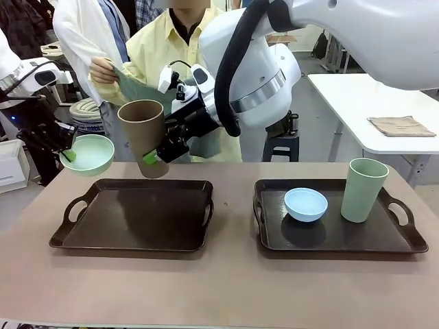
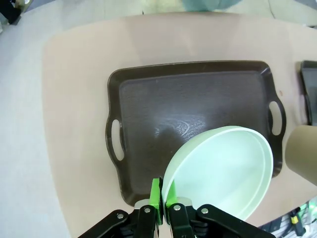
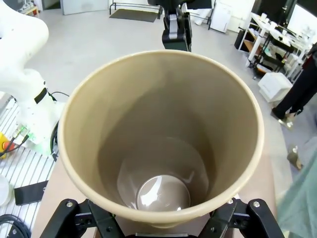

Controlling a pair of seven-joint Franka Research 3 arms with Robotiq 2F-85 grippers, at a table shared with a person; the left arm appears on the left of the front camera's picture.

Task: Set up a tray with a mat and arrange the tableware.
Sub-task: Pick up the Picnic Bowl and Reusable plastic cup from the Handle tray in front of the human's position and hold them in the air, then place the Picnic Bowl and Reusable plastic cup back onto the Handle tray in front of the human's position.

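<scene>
Front: left gripper [image 1: 68,155] is pinched tight on the rim of the mint green bowl [image 1: 90,153], in the air over the table's [image 1: 219,288] far left edge. Right gripper [image 1: 155,155] is spread wide around the brown cup [image 1: 143,133], above the left tray's [image 1: 130,219] far edge, tray floor bare. Right tray [image 1: 343,240] carries the light blue bowl [image 1: 306,203] left of middle and the pale green cup [image 1: 363,190] by its right handle. A person's hand [image 1: 103,69] holds a green mat [image 1: 140,87] beyond the far edge.
Left wrist: fingers [image 2: 155,194] clamp the bowl rim over a tray corner.
Right wrist: cup sits upright between the jaws.

Two dark trays [image 1: 130,214] [image 1: 343,236], two small bowls [image 1: 89,155] [image 1: 306,203], two tall cups [image 1: 143,133] [image 1: 363,189], one green mat [image 1: 139,86].
</scene>
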